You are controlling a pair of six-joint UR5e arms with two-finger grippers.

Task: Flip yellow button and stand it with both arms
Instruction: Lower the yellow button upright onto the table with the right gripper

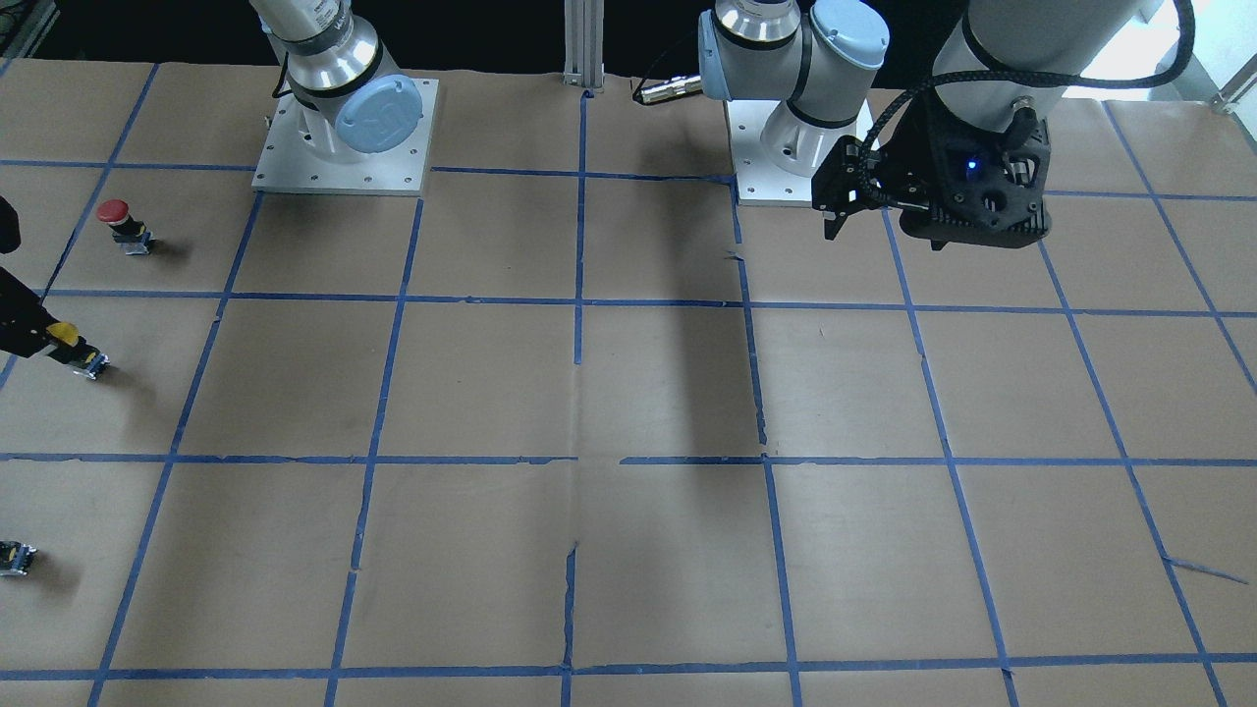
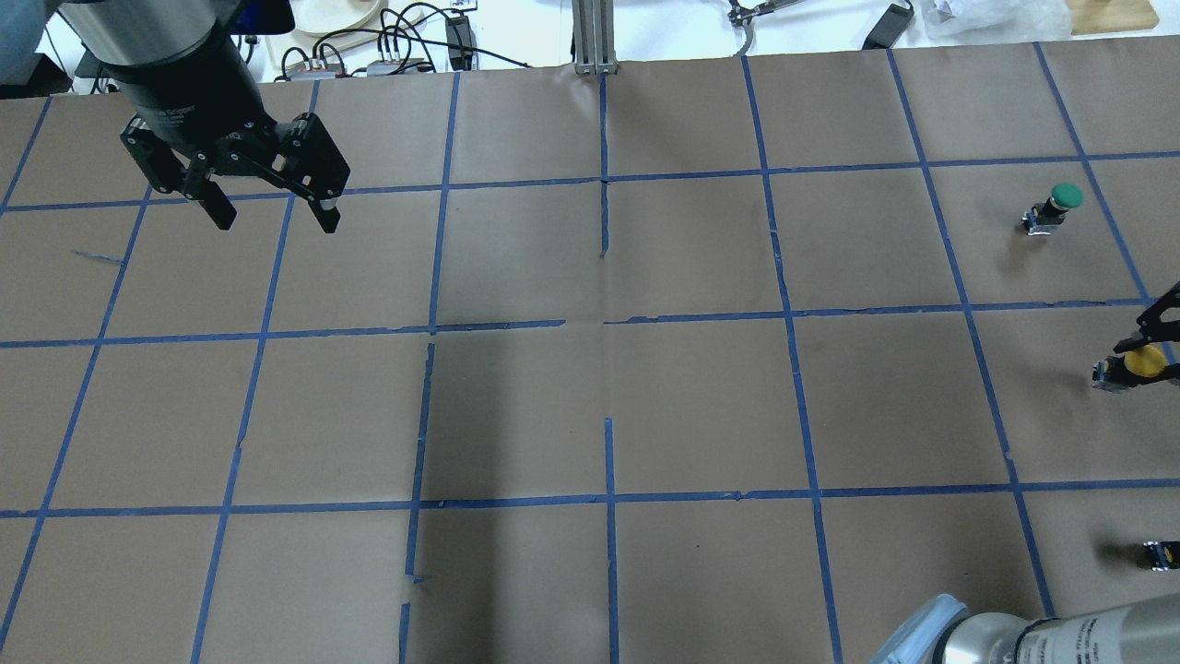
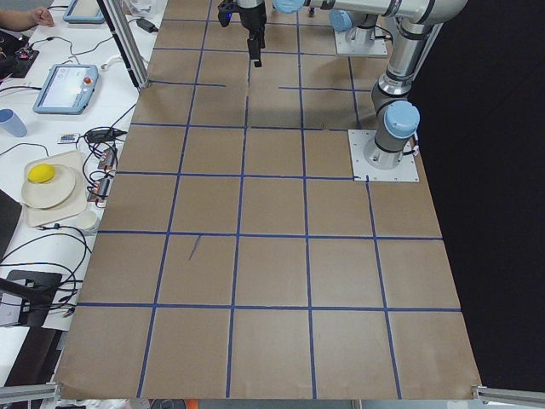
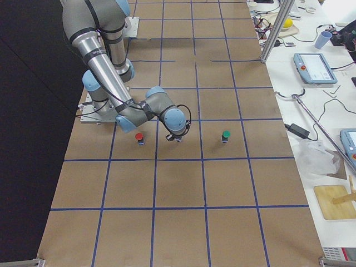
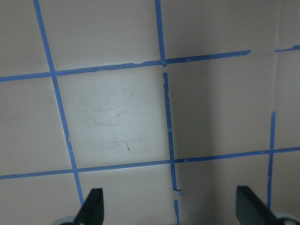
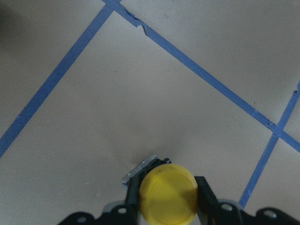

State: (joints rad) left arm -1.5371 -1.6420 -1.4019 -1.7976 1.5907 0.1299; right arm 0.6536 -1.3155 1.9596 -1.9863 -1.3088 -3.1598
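My right arm stretches low from its base over the tabletop's right half, elbow folded and wrist turned straight down. My right gripper has its 2 fingers pinched narrow on either side of the yellow button, pressing the sides of the cap. The button sits well in from the right edge, about midway between my edge and the operators' edge. Its long axis runs roughly upright, with the round yellow cap up toward my wrist and the grey metal end of the body down at the paper. I cannot tell whether that end touches. My left arm is raised, and my left gripper hangs high over the left half of the tabletop, pointing down, its 2 fingers spread wide with only bare paper beneath. A red button stands nearer my edge and a green button nearer the operators' edge, each well apart from the yellow one and cap up. Brown paper covers the tabletop, marked into squares with blue tape that is torn in places. Beyond the operators' edge lies a white bench with cables, a screen and a plate.
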